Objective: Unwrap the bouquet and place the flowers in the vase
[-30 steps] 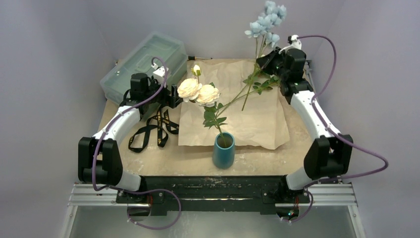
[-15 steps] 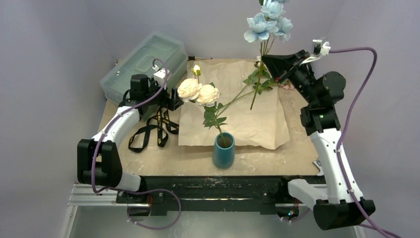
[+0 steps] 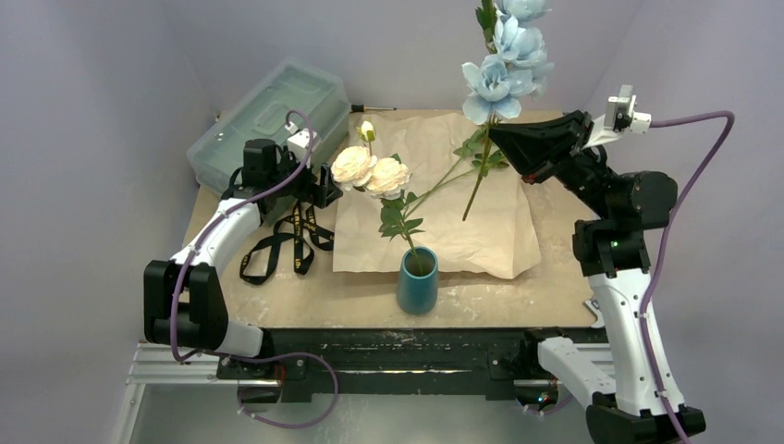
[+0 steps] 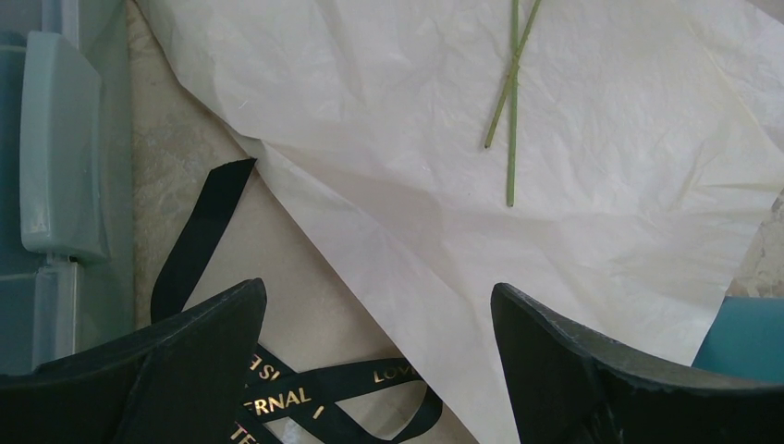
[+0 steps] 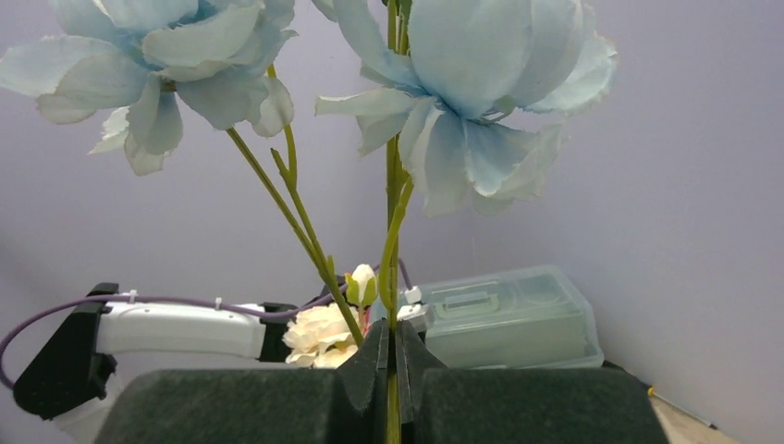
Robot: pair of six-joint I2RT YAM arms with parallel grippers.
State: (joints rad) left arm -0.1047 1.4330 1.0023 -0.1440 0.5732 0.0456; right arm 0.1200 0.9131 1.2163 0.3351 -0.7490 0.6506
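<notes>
The bouquet is undone: its tan kraft paper (image 3: 444, 199) lies flat on the table. The teal vase (image 3: 418, 280) stands at the paper's near edge and holds a leaning stem of cream roses (image 3: 370, 171). My right gripper (image 3: 496, 137) is shut on the stem of the pale blue flowers (image 3: 499, 74) and holds it upright above the paper's far right part. In the right wrist view the fingers (image 5: 370, 365) pinch that green stem under the blue blossoms (image 5: 462, 83). My left gripper (image 3: 325, 185) stands open beside the roses, and nothing lies between its fingers (image 4: 199, 356).
The black gold-lettered ribbon (image 3: 287, 242) lies loose left of the paper, under the left gripper (image 4: 305, 393). A translucent grey-green toolbox (image 3: 268, 116) sits at the back left. Two thin green stem ends (image 4: 511, 111) lie over the paper (image 4: 416, 203).
The right arm has risen, lifting the blue flower stem off the paper and turning it upright. The left arm has stayed in place.
</notes>
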